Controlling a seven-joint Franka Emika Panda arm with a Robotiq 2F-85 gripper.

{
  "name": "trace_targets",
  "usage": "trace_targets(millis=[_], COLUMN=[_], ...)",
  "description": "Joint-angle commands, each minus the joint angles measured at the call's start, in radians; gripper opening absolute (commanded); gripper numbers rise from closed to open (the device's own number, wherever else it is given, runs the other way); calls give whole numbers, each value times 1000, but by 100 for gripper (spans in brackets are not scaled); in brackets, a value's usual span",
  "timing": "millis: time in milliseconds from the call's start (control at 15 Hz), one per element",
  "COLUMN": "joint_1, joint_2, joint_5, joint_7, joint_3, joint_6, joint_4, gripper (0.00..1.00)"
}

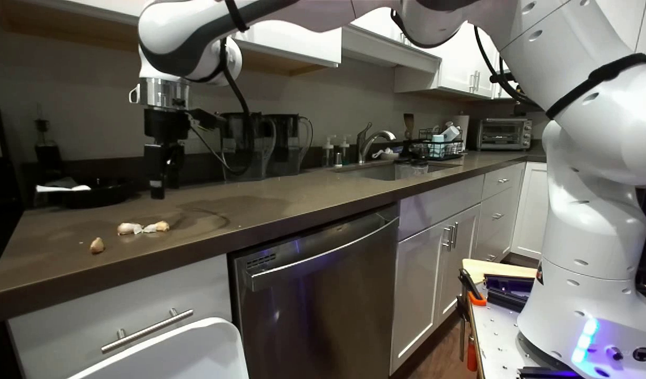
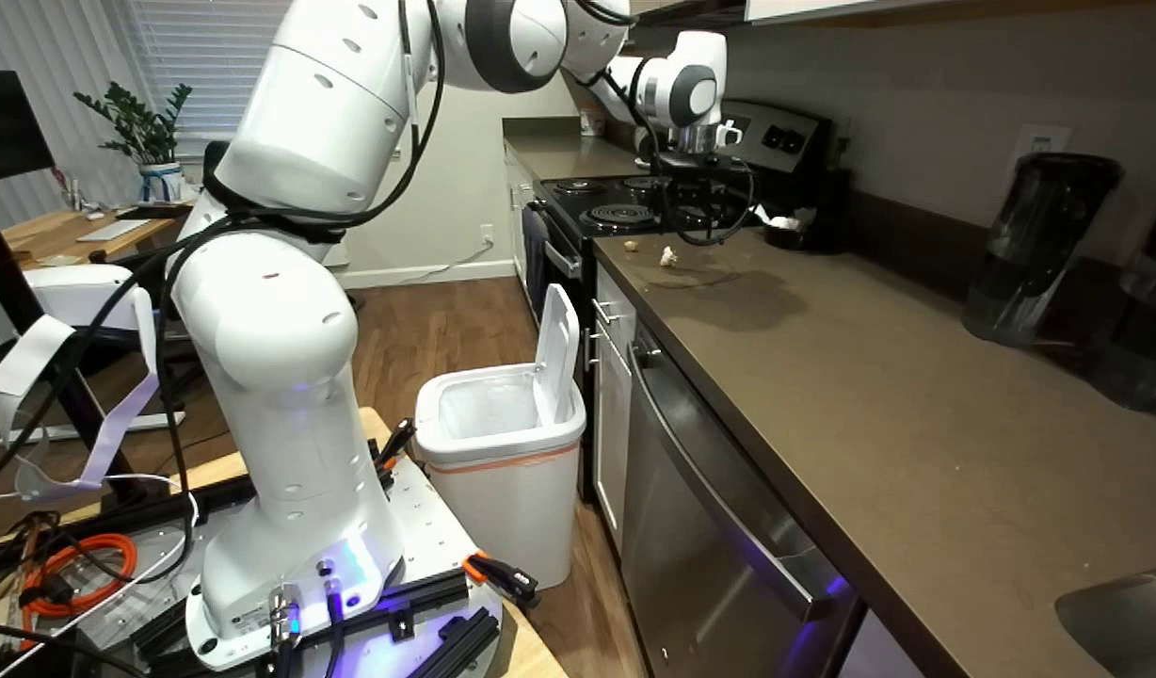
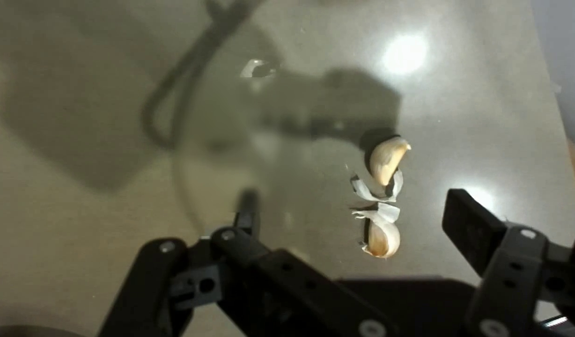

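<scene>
1. Here, a garlic clove (image 3: 389,161) lies on the worktop (image 1: 312,197), a curl of papery skin (image 3: 362,189) against it.
2. A second clove (image 3: 379,242), partly wrapped in white peel (image 3: 387,213), rests near it.
3. In an exterior view, a third clove (image 1: 97,246) sits apart, closer to the worktop's front edge.
4. Above the pair hangs the tool (image 3: 357,220), jaws spread wide and empty.
5. Farther back, toward the wall (image 1: 323,95), stand a black dish (image 1: 102,198) and two handled pitchers (image 1: 286,146).
</scene>
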Motion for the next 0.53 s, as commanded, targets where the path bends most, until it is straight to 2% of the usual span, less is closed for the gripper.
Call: trace_targets(millis=[0,133,200,333,400,467], joint_1=[16,29,34,45,50,56], joint_2=[105,148,170,206,219,235], joint_5=[31,30,27,23,21,17], joint_7=[45,66,73,87,96,105], joint_3=[11,10,10,8,5,2], joint_6=[-11,-26,-29,-45,-55,-74], joint_4=[121,161,178,211,226,246], gripper=[100,100,96,71,70,63])
